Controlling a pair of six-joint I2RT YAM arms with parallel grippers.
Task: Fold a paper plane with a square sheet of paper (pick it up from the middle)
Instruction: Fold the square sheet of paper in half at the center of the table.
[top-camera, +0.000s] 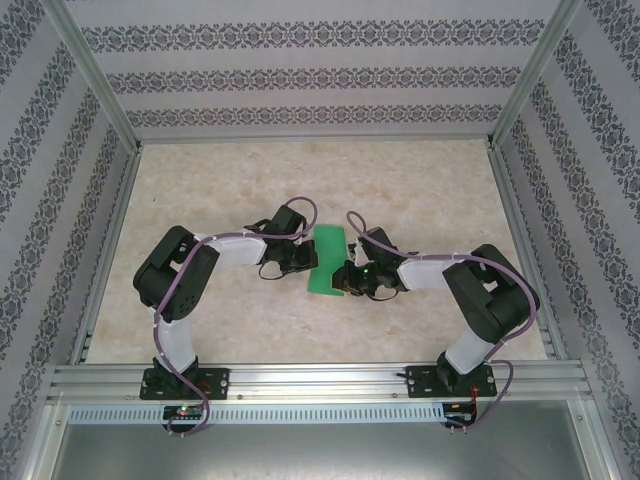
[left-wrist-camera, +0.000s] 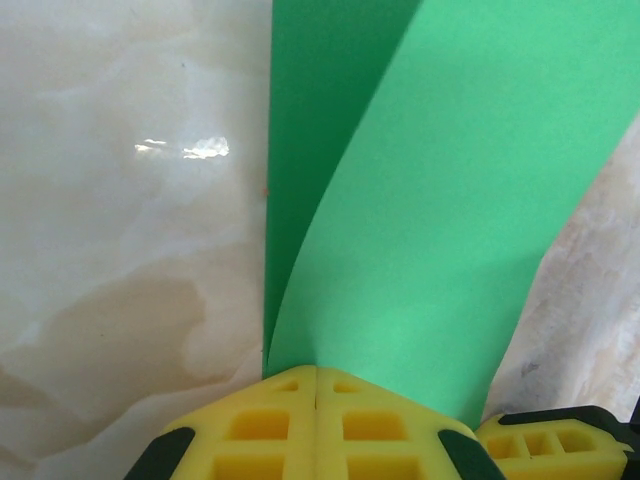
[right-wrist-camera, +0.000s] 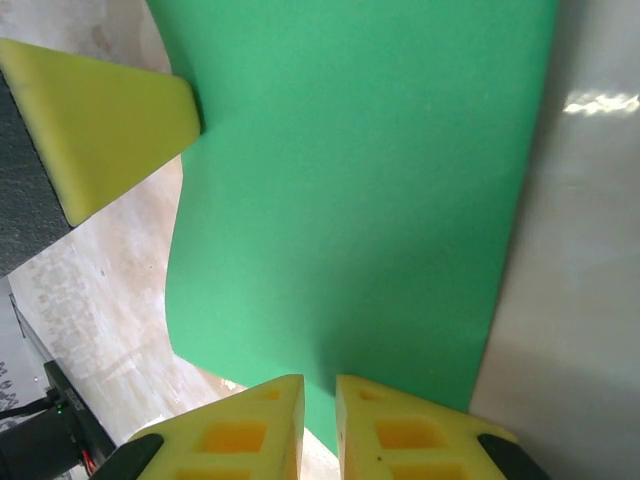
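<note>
The square sheet of paper (top-camera: 328, 262) sits about midway between the left and right edges of the tabletop (top-camera: 400, 180), bent over on itself, one green flap curving up over the other in the left wrist view (left-wrist-camera: 430, 200). The left gripper (left-wrist-camera: 316, 378) is clenched on its left edge, yellow pads pressed together with the paper coming out between them. On the opposite edge the right gripper (right-wrist-camera: 320, 400) is at the sheet, its pads nearly closed with green paper in the narrow gap
</note>
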